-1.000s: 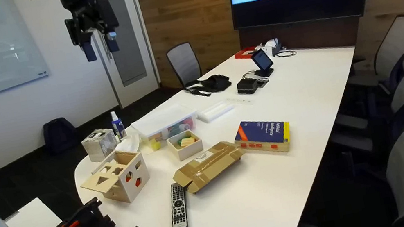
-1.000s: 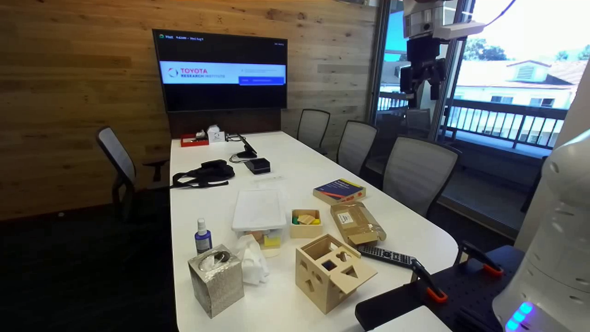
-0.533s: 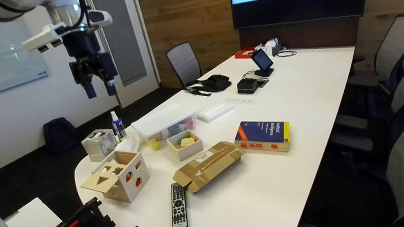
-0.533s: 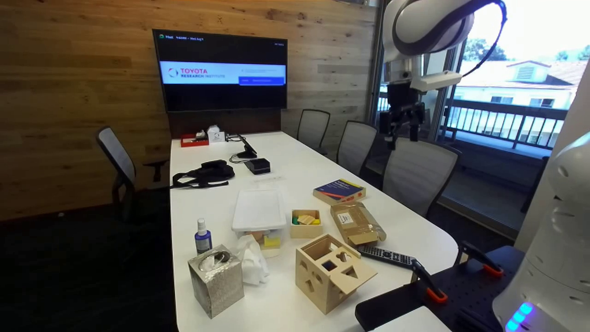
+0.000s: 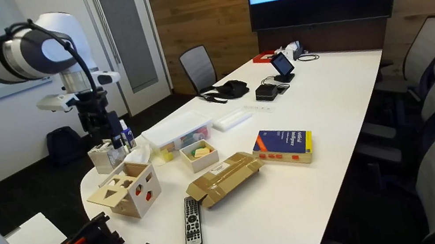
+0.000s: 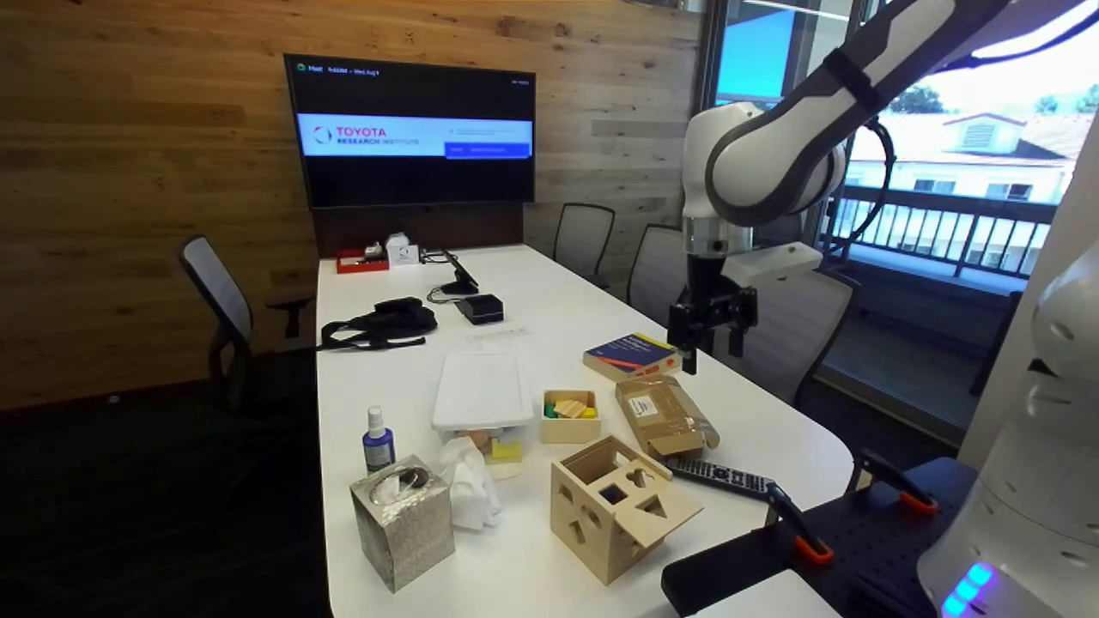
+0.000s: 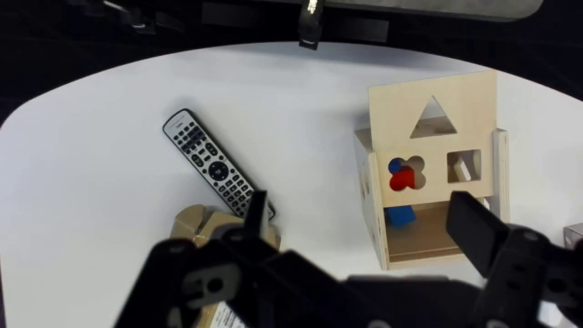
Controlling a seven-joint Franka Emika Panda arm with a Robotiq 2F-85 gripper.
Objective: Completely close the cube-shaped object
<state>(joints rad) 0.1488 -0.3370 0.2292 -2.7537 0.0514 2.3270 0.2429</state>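
The cube-shaped object is a light-wood box (image 5: pixel 144 199) with cut-out holes, standing on the table in both exterior views (image 6: pixel 577 525) and the wrist view (image 7: pixel 378 214). Its top panel (image 7: pixel 391 123), with triangle, clover and square holes, is slid partly out and overhangs one side. At the opposite side the top is open, and a blue block (image 7: pixel 401 216) and a red block (image 7: pixel 403 179) show inside. My gripper (image 5: pixel 108 142) is in the air above the table, apart from the box, also in an exterior view (image 6: pixel 713 356). In the wrist view the fingers (image 7: pixel 360 198) are wide apart with nothing between them.
A remote (image 5: pixel 192 223) and a tan cardboard box (image 5: pixel 227 176) lie near the cube. A small tray of blocks (image 6: pixel 571 429), a tissue box (image 6: pixel 403 524), a crumpled tissue (image 6: pixel 470 489), a lidded plastic bin (image 6: pixel 483 390), a spray bottle (image 6: pixel 378 442) and a book (image 6: pixel 633 354) stand around.
The arm and gripper have come down from high above toward the table. The fingers stay apart. The wooden box and its panel have not moved.
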